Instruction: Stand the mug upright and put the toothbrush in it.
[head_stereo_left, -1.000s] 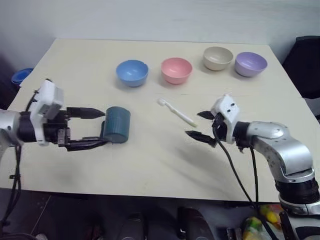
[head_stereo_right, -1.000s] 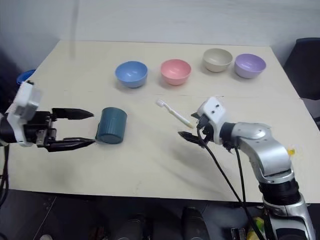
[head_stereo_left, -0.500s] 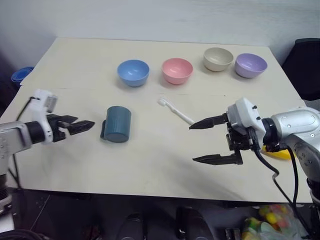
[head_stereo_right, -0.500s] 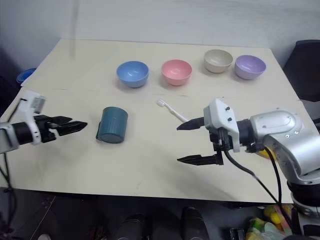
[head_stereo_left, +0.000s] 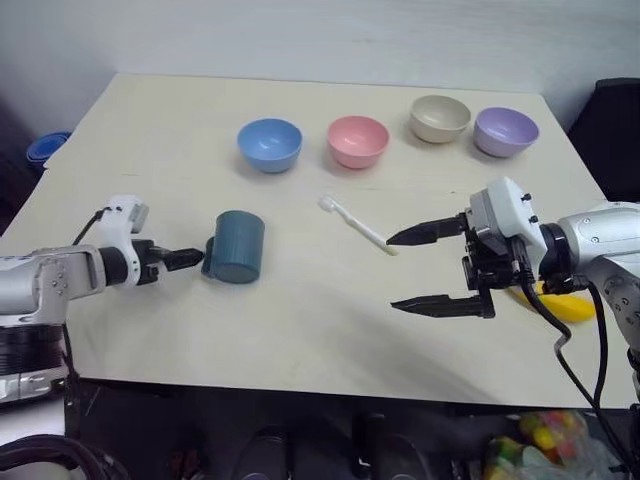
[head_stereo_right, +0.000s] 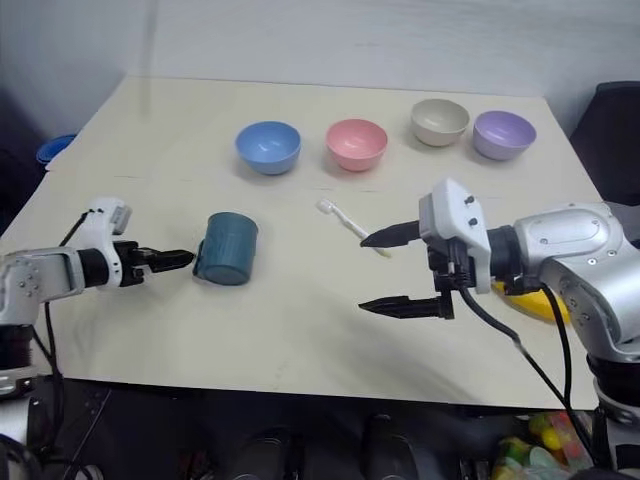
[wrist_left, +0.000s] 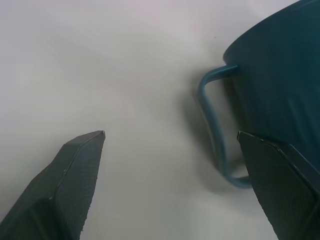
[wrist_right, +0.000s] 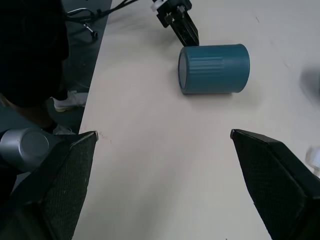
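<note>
Mug (head_stereo_left: 236, 260) lies on its side on the pale surface (head_stereo_left: 300, 330), at about 8 o'clock from the pink bowl (head_stereo_left: 358, 140), its thin loop handle (wrist_left: 214, 130) turned toward the left hand (head_stereo_left: 185, 259). That hand sits just beside the handle with its black fingers spread wide, holding nothing. The mug is a dark teal cylinder with faint ribbing on its wall; it looks like light, rigid plastic, smooth enough to roll or slip, so a grip across the body or rim seems safer than one on the slim handle. The toothbrush (head_stereo_left: 355, 225) lies flat at 3 o'clock from the mug, a slim cream stick, stiff and very light, best pinched mid-handle. The right hand (head_stereo_left: 432, 270) hovers near its tail end, fingers wide apart and empty.
</note>
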